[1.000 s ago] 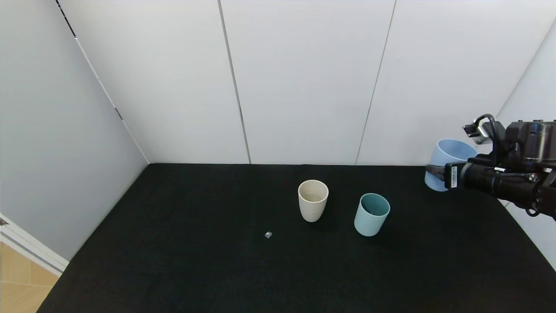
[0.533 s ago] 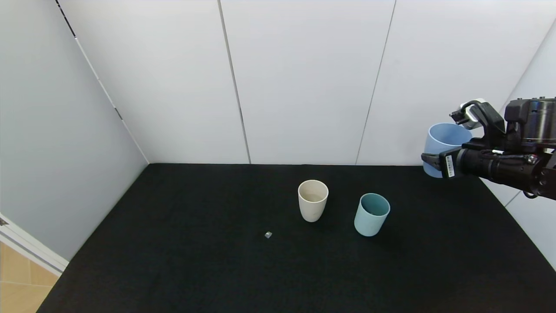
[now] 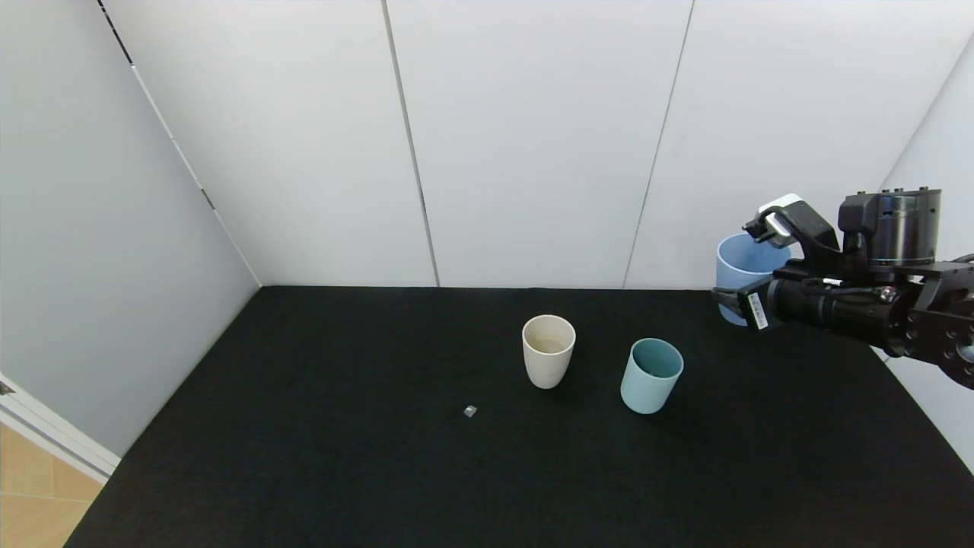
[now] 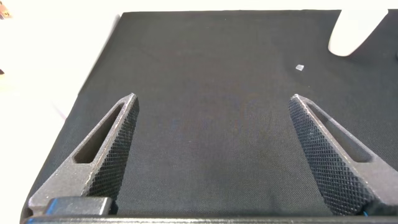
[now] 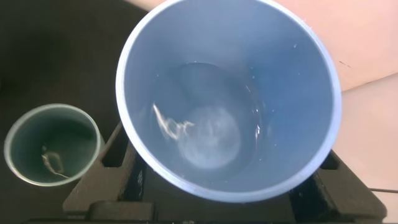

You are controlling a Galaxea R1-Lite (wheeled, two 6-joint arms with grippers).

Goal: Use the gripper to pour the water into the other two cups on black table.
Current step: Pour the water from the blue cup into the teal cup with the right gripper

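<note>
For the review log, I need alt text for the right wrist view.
The right gripper holds a light blue cup with water pooled inside. A teal-green cup stands on the black table beyond it.

Pale panelled walls (image 3: 533, 137), wooden floor (image 3: 30, 495)

Above the black table's (image 3: 319, 426) right far corner, the right gripper (image 3: 736, 293) holds a light blue cup (image 3: 736, 266) aloft, while the cream cup (image 3: 548, 351) and teal cup (image 3: 650, 375) stand upright side by side mid-table, a small grey bit (image 3: 469, 411) nearer the front edge.
</note>
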